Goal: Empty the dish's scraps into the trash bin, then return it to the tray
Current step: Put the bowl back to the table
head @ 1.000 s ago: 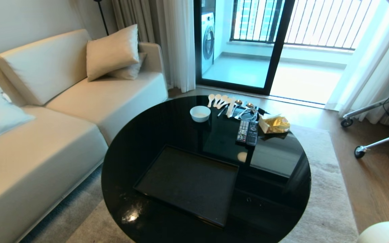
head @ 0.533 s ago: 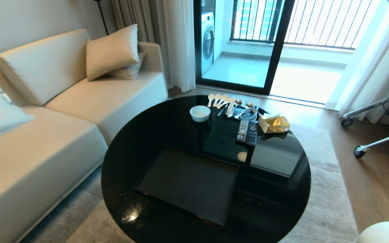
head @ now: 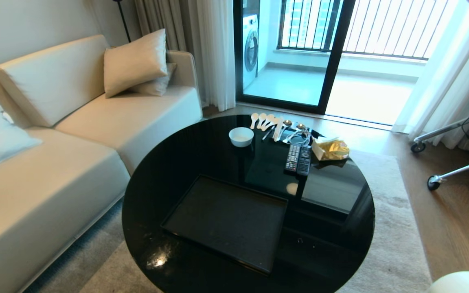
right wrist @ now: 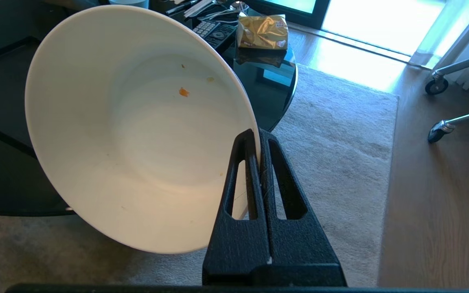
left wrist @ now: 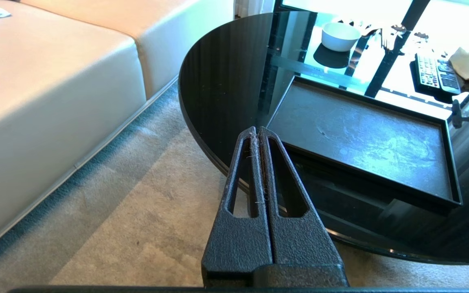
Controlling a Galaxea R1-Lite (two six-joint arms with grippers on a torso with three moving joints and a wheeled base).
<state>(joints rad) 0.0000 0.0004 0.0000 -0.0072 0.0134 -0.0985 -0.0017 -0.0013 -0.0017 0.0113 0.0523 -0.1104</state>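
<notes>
Right claw (right wrist: 257, 140): closed on the rim of the dish (right wrist: 136, 126), one finger inside the wall and one outside, pinching the near edge. Dish: round, deep, glossy white, held tilted with its opening turned toward the wrist camera, extending away from the claw over the carpet (right wrist: 340, 162) and partly in front of the counter edge; in the head view only a pale curved sliver of it showed at the lower right corner (head: 462, 283), off the counter and well apart from the tray. Scraps: a few small orange and yellowish specks (right wrist: 183, 92) clinging to the inner wall; the bowl otherwise bare. Left claw (left wrist: 257, 132): closed on nothing, fingers pressed together, hanging above the carpet just beside the near edge of the counter. Tray (head: 226, 219): flat, rectangular, black, low rim, lying on the near half of the counter, nothing on it. Counter (head: 185, 150): round, glossy black top. Items on its far side: one smaller white bowl (head: 241, 136); a row of pale spoons (head: 263, 121) just beyond it; two remote controls (head: 298, 159) side by side; one gold packet (head: 331, 149) beside the remotes. Surroundings: cream sofa (head: 55, 162) with cushions on the robot's left; glass sliding door (head: 299, 53) beyond the counter; wheeled metal frame (head: 454, 162) on the wooden floor at the right. The trash bin appeared in no view.
</notes>
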